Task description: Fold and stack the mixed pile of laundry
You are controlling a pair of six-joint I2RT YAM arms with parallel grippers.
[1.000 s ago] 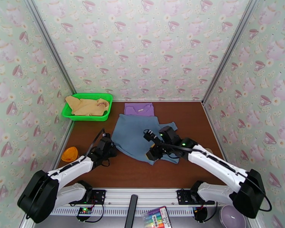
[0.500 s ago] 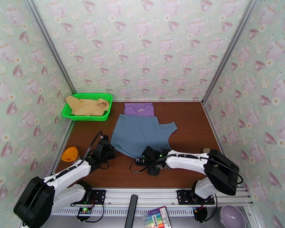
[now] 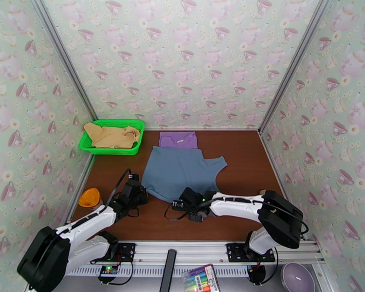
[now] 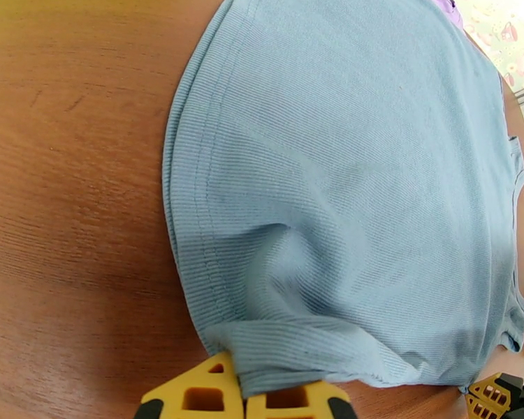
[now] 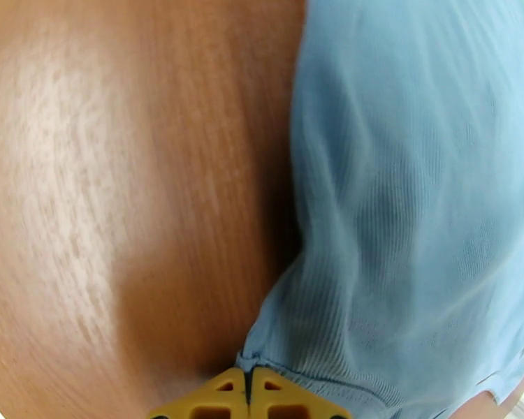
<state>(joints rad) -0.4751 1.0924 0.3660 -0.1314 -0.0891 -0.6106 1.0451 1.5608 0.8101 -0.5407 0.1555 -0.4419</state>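
1. Teacup wallpaper (image 3: 182, 69) walls in a brown wooden bench (image 3: 246, 161).
2. Spread flat in the middle of it is the blue shirt (image 3: 180, 169). A folded purple shirt (image 3: 178, 139) lies just behind it, at its far edge. The tan garment (image 3: 109, 136) is heaped in the green basket (image 3: 112, 151) at the far left.
3. The left claw (image 3: 143, 193) is closed on the blue shirt's near-left corner. In the left wrist view its yellow fingertips (image 4: 192, 394) pinch the cloth just beside the stitched hem.
4. The right claw (image 3: 176, 206) is clamped on the next corner along the near edge, and its fingertips (image 5: 227, 398) meet around a bunched seam.
5. Both claws sit at the near edge, so the whole shirt lies away from them, toward the back wall and a little to the right. The hem runs down the left side, so the long axis seems to go left to right.
6. The fold probably calls for both arms to carry that edge away together, keeping it taut.
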